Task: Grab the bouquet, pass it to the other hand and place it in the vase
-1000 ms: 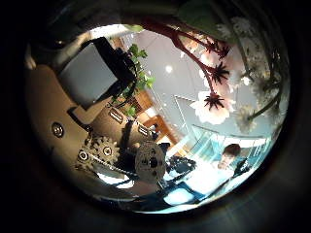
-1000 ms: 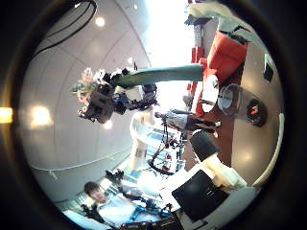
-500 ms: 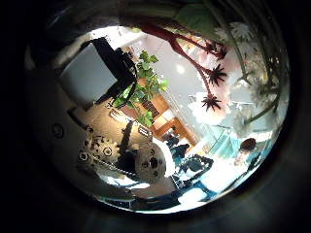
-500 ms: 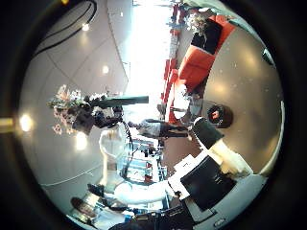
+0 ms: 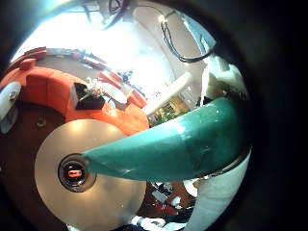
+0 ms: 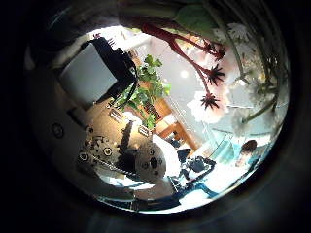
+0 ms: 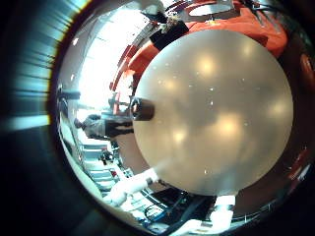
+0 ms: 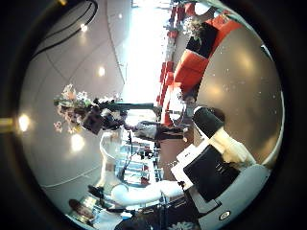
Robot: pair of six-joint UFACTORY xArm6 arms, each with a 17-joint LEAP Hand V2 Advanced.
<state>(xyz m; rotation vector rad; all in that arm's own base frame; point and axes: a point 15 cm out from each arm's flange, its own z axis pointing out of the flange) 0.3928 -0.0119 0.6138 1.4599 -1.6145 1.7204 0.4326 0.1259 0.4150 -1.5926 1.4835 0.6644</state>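
The bouquet (image 8: 84, 107) is in the left hand (image 8: 104, 119), held up in the air well above the surface (image 7: 217, 118). In the right thumb side palm view, the fingers (image 8: 115, 113) of that hand are curled round the stems. The flowers stick out on one side of the grip and the stem end pokes out on the other.

In the left thumb side palm view, the flowers (image 6: 209, 87) and some leaves (image 6: 146, 83) fan out close to the palm, beside the hand's own geared fingers (image 6: 121, 155). In the left little finger side palm view, the wrapped stem (image 5: 173, 144) crosses right in front of the camera, filling much of the view.

The vase (image 7: 143, 108) stands upright on the round surface, near its middle. It also shows below the left hand, past the stem (image 5: 72, 173), with nothing in its mouth.

The right hand (image 8: 223, 158) is over the surface, well apart from the bouquet, with the vase (image 8: 206, 117) close by. I cannot tell how far its fingers are open, and nothing shows in its hold.
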